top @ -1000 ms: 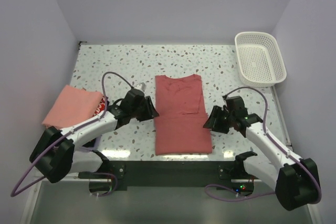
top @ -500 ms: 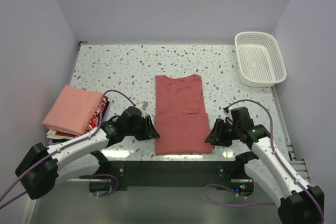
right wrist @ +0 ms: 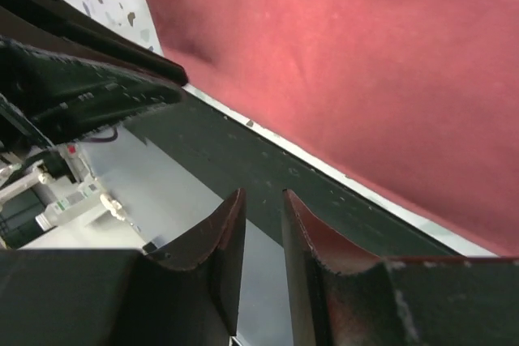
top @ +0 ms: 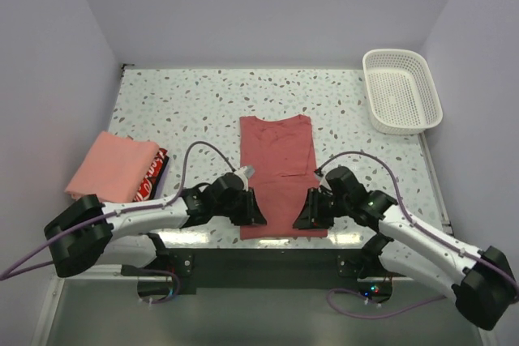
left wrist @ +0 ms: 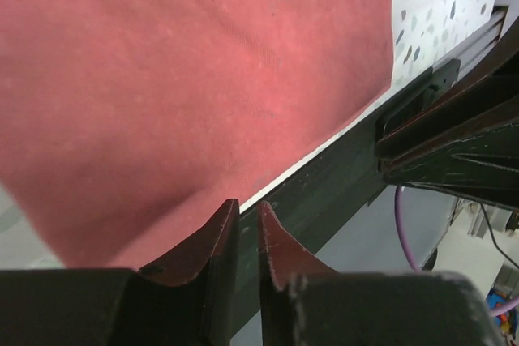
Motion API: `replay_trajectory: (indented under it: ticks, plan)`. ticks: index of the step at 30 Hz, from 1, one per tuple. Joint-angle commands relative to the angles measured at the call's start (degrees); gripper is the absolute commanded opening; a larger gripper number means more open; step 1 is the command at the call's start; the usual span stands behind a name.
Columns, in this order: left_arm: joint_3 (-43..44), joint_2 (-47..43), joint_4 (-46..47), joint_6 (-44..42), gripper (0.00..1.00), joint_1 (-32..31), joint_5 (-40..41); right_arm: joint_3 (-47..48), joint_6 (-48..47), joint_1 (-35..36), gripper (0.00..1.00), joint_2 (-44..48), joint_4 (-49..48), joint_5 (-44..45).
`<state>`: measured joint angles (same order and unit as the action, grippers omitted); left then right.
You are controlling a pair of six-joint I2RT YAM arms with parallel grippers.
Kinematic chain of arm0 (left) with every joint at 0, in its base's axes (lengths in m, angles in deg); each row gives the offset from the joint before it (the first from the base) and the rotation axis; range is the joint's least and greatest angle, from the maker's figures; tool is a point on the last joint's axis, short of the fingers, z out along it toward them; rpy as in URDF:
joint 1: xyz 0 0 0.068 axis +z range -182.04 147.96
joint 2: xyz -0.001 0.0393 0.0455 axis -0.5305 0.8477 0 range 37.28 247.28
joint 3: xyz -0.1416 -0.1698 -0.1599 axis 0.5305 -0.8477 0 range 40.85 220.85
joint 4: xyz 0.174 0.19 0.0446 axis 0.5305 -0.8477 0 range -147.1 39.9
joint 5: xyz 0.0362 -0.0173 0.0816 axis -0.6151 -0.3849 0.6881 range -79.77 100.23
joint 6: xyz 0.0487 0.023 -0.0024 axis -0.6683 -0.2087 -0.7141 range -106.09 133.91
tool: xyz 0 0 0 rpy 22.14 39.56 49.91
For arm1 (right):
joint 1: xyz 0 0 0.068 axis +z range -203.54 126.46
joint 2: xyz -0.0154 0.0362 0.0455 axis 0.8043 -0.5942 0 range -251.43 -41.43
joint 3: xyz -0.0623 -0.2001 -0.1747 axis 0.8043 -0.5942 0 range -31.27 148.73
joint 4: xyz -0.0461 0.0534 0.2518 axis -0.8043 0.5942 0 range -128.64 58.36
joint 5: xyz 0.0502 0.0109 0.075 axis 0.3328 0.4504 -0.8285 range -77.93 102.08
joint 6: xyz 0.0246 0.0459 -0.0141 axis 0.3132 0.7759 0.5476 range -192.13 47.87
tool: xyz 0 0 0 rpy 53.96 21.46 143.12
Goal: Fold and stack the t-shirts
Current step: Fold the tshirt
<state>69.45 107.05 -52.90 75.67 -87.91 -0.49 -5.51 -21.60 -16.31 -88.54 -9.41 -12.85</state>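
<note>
A brick-red t-shirt (top: 280,168) lies flat in the middle of the table, folded into a long strip, its hem at the near edge. It fills the left wrist view (left wrist: 203,62) and the right wrist view (right wrist: 365,54). My left gripper (top: 256,218) is low at the shirt's near left corner, jaws a narrow gap apart and empty (left wrist: 248,210). My right gripper (top: 300,221) is low at the near right corner, jaws slightly apart and empty (right wrist: 263,200). Both sets of tips hang just inside the table's front edge. A folded salmon-pink t-shirt (top: 109,166) lies at the left.
A white lattice basket (top: 403,91) stands at the back right. A red and dark folded item (top: 152,174) sticks out from under the salmon-pink shirt. The dark front rail of the table (left wrist: 324,192) runs just beyond the hem, also in the right wrist view (right wrist: 268,160).
Both arms have moved toward the near edge and inward, from beside the shirt's middle to its two near corners. The shirt has not moved.
</note>
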Motion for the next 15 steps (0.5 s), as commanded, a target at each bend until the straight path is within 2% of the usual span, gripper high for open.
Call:
replay_trajectory:
  ticks: [1,8,15]
  plan:
    - [1.6,3.2,6.3,2.7,0.19,-2.1,-0.1,0.3,7.0,5.2,0.28,-4.1,-12.5,4.9]
    - [-0.9,4.0,5.2,3.9,0.13,-3.5,1.6,0.7,10.4,14.1,0.24,-14.0,-22.4,9.1]
    - [-2.8,4.7,2.9,4.5,0.10,-3.5,4.2,-2.1,11.1,15.9,0.22,-19.1,-25.1,11.5]
